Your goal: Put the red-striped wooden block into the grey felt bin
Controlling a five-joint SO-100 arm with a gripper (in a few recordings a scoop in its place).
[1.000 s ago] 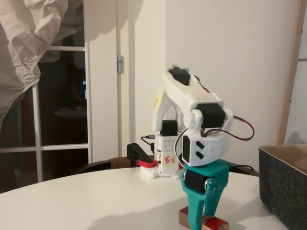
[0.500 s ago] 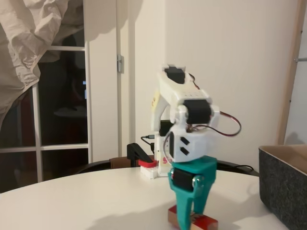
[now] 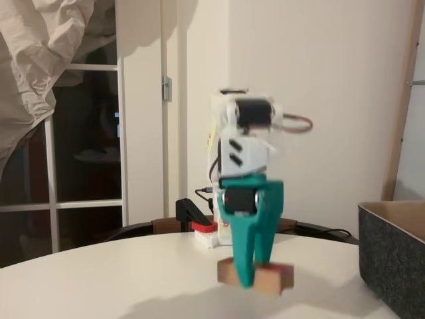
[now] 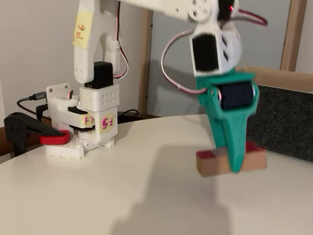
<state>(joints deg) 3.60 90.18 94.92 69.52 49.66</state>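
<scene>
My teal gripper point(image 3: 254, 276) point(image 4: 234, 162) is shut on the red-striped wooden block point(image 3: 272, 276) point(image 4: 213, 163), a light-brown oblong with a red top. In both fixed views the block hangs level, a short way above the white table point(image 3: 133, 279) point(image 4: 122, 181). The grey felt bin point(image 3: 395, 259) point(image 4: 288, 122) stands at the right edge in one fixed view and behind the gripper in the other. The block is outside the bin, left of its wall.
The arm's white base point(image 3: 216, 232) point(image 4: 85, 129) is held to the table's far edge by a black and red clamp point(image 3: 194, 216) point(image 4: 34, 132). Cables point(image 4: 29, 103) trail behind it. A window and a wall stand behind the table.
The gripper has lifted the block off the table and swung it left, away from the bin's wall. The arm has folded more upright.
</scene>
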